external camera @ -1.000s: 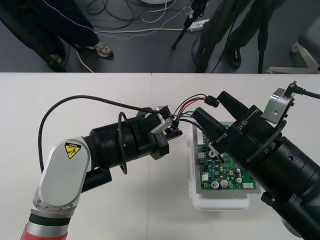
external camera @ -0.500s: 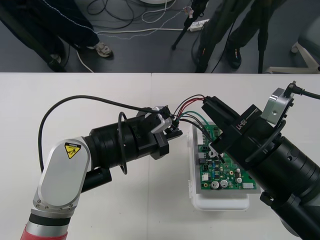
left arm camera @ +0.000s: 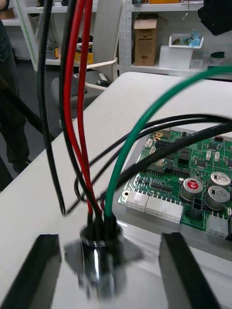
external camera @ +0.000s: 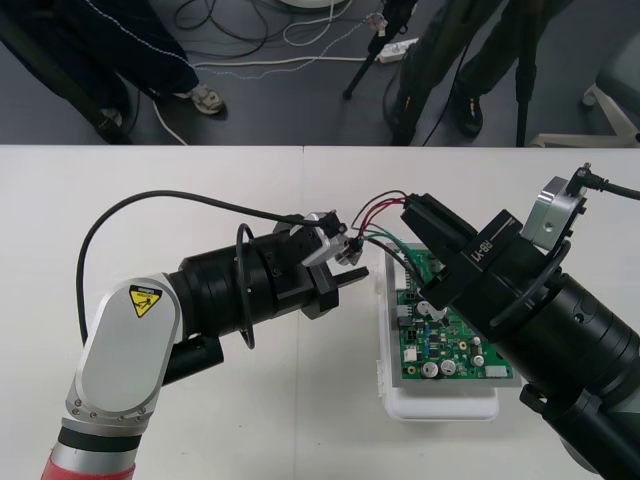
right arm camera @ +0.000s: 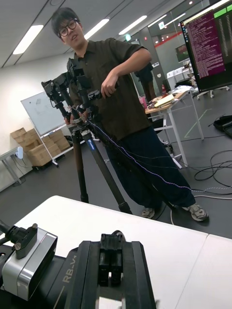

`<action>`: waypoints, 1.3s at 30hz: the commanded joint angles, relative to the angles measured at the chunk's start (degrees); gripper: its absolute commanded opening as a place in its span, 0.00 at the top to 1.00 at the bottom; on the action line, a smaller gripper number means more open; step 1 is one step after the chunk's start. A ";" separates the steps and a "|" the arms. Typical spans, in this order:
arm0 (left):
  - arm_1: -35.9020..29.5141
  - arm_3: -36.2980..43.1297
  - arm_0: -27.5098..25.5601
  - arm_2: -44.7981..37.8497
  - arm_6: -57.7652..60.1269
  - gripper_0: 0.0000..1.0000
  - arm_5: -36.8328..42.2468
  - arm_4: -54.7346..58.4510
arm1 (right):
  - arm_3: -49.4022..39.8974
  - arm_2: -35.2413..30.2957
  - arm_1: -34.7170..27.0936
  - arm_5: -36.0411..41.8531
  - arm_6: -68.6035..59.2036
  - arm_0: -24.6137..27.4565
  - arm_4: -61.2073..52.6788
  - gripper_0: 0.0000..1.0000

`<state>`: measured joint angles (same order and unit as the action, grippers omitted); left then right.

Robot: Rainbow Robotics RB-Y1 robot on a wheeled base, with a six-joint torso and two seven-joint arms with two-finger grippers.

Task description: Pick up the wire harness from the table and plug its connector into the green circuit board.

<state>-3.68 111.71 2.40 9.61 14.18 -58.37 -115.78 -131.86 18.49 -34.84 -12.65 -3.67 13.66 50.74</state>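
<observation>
So the right pincer (external camera: 411, 213) is squeezed narrow on the plug (right arm camera: 111, 254) of the wire harness (left arm camera: 96, 219), up over the green circuit board (external camera: 445, 345) far end. The left pincer (external camera: 352, 262) sits wide around the socket (left arm camera: 99, 256), beside the board's left edge. I'd lower the plug square into the board, wires slack; it's crowded there, and open surface (external camera: 280, 420) lies nearer the robot

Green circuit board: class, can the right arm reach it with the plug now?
Probably yes: the right pincer, shut on the plug, hangs at the far end of the green circuit board; the left pincer is open around the socket, so the wires look free.
</observation>
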 commanded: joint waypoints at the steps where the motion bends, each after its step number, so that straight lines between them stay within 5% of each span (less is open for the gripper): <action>1: 1.66 2.54 1.65 1.73 2.87 0.00 3.00 1.08 | -2.26 -0.29 0.91 -1.06 -2.48 -0.22 0.50 1.00; 20: -2.03 2.54 1.38 1.03 1.64 0.00 3.00 4.34 | -2.35 -4.42 -1.02 -5.89 -2.92 -0.22 0.41 1.00; 39: -20.49 2.54 3.14 0.50 0.58 0.00 3.00 25.34 | -2.26 -17.87 -9.11 -25.84 -13.20 -0.22 -2.40 1.00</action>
<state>-19.57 111.74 2.97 9.76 14.18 -57.68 -93.73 -131.95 5.11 -41.67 -35.66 -13.13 13.66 49.22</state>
